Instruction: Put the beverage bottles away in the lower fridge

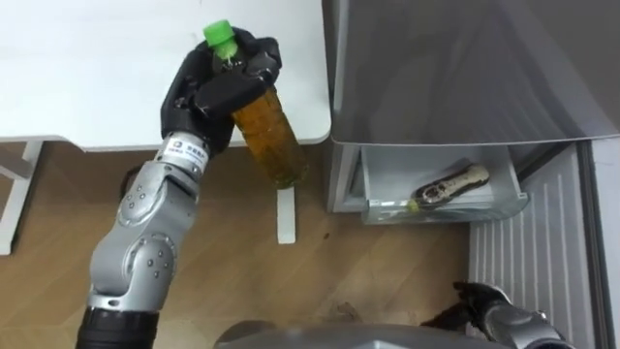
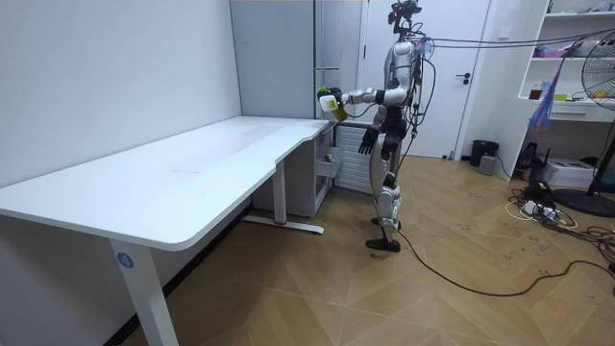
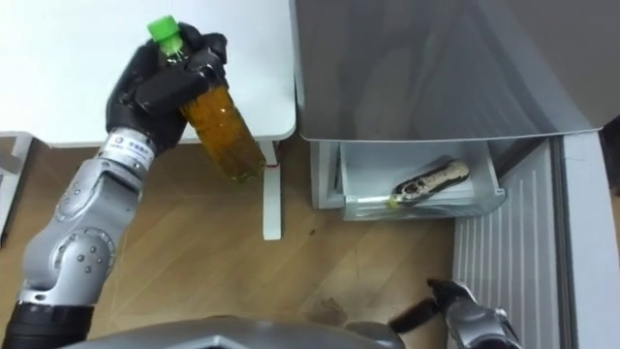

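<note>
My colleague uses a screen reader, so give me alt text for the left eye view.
The robot's left hand grips a green-capped bottle of amber drink at the edge of the white table. To the right, the open lower drawer of a grey fridge holds a second bottle on its side; the right hand hangs low.

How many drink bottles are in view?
2. An amber bottle sits in the left robot hand by the table; a second bottle lies in the open fridge drawer. More may be hidden.
</note>
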### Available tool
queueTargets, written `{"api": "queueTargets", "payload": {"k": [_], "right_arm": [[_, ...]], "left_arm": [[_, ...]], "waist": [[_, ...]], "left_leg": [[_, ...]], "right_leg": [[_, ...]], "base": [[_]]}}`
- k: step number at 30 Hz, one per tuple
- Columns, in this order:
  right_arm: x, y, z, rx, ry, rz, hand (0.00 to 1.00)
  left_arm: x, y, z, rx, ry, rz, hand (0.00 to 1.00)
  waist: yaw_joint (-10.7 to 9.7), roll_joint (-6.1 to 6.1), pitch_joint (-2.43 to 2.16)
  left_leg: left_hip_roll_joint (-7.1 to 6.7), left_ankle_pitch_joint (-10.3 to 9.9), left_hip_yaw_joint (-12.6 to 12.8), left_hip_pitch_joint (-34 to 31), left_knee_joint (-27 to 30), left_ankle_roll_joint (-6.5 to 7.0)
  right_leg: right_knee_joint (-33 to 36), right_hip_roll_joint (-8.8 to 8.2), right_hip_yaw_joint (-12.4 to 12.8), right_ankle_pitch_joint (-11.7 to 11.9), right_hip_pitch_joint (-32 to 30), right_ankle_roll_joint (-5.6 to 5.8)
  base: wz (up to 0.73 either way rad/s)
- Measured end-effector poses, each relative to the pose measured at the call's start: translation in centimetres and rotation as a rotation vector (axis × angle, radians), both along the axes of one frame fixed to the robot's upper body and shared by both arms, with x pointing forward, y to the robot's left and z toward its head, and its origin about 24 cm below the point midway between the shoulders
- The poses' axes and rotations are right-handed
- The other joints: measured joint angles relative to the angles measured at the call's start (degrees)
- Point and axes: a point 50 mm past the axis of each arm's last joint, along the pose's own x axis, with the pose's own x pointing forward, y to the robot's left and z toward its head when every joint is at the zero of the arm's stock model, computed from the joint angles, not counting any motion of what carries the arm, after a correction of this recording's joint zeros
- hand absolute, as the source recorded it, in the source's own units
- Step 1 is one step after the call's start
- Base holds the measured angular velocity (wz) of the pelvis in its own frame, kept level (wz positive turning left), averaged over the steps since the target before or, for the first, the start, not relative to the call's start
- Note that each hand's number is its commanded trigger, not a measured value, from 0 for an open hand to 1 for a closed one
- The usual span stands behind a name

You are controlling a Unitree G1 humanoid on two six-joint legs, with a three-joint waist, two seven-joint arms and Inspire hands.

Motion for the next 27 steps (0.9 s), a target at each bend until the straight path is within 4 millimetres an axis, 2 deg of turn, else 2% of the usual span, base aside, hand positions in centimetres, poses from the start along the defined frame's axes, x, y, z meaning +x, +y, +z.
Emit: {"api": "queueTargets", "payload": {"k": [5,9,15,20,27], "right_arm": [[1.3,2.8,0.1,0.091,-0.048,0.069,0.00],[1.7,3.6,0.3,0.138,-0.063,0.093,0.00],[3.2,4.9,1.3,0.202,-0.132,0.152,0.00],[4.8,7.0,2.6,0.336,-0.207,0.182,0.00],[5.3,8.1,3.4,0.431,-0.228,0.232,0.00]], "left_arm": [[-0.8,-0.5,-2.2,0.006,0.097,-0.022,1.00],[-1.1,-0.4,-2.6,0.004,0.111,-0.018,1.00],[-1.2,-0.7,-2.6,0.000,0.092,-0.015,1.00],[-1.4,-0.8,-3.0,0.005,0.110,-0.021,1.00],[-1.5,-0.8,-3.4,0.067,0.098,-0.035,1.00]], "waist": [[1.0,-0.25,-0.08],[0.8,-0.32,-0.07],[0.9,-0.97,-0.09],[0.9,-1.17,-0.04],[0.9,-1.29,0.08]], "left_leg": [[-0.10,0.0,0.0,-1.0,0.8,-0.02],[-0.31,0.0,0.1,-1.5,1.0,0.02],[-0.37,0.0,0.3,-1.6,1.0,0.06],[-0.36,0.0,0.3,-1.5,1.1,0.07],[-0.37,0.0,0.1,-1.9,1.1,0.10]], "right_leg": [[0.0,-0.35,-1.6,-0.1,0.1,0.15],[0.1,-0.65,-2.1,-0.3,0.0,0.34],[0.1,-0.73,-2.2,-0.3,0.0,0.38],[0.3,-0.74,-2.3,-0.3,0.0,0.38],[0.4,-0.78,-2.5,-0.3,0.1,0.38]], "base": [[0.16],[0.09],[0.00],[0.00],[0.02]]}}
